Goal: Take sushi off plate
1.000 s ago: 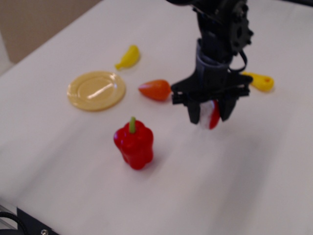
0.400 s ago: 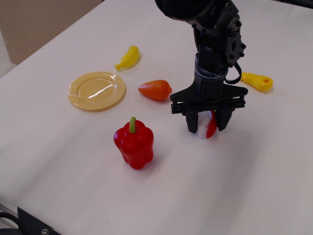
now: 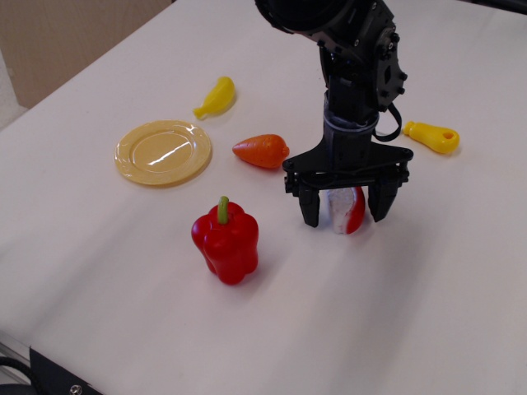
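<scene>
The sushi (image 3: 349, 211), a white wedge with a red strip, stands on the white table to the right of the orange toy, well away from the plate. My gripper (image 3: 345, 217) hangs straight down over it, with its black fingers (image 3: 310, 207) spread on either side of the sushi and a gap on each side. The jaws are open. The yellow plate (image 3: 125, 156) lies at the left with nothing on it.
A red bell pepper (image 3: 226, 241) stands left of the gripper. An orange carrot-like toy (image 3: 262, 151) lies between plate and gripper. A yellow banana (image 3: 216, 96) lies behind the plate. A yellow handled toy (image 3: 432, 136) lies at the right. The table's front edge runs along the bottom left.
The gripper came down a little and to the left with the sushi, then its fingers spread apart. The sushi now stands on the table between them.
</scene>
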You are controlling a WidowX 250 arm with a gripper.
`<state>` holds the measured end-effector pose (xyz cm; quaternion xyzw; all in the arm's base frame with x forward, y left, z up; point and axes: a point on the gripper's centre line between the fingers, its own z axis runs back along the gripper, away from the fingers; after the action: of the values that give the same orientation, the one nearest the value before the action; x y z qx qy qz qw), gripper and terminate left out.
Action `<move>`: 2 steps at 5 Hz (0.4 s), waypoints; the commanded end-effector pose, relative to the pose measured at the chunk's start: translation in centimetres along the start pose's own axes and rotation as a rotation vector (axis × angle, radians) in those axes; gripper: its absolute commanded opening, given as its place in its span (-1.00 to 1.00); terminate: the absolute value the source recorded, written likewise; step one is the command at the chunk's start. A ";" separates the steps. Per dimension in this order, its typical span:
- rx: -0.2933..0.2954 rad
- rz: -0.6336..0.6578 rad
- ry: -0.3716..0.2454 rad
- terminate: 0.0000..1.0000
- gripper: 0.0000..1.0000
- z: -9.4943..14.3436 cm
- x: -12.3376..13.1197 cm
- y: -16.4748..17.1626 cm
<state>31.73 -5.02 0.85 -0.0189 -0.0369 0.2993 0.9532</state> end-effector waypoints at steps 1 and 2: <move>-0.067 -0.019 -0.106 -1.00 1.00 6.0 0.5 1.9; -0.057 -0.071 -0.145 -1.00 1.00 8.3 0.5 2.5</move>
<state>31.54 -3.80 7.40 -0.0153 -0.0923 0.2636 0.9601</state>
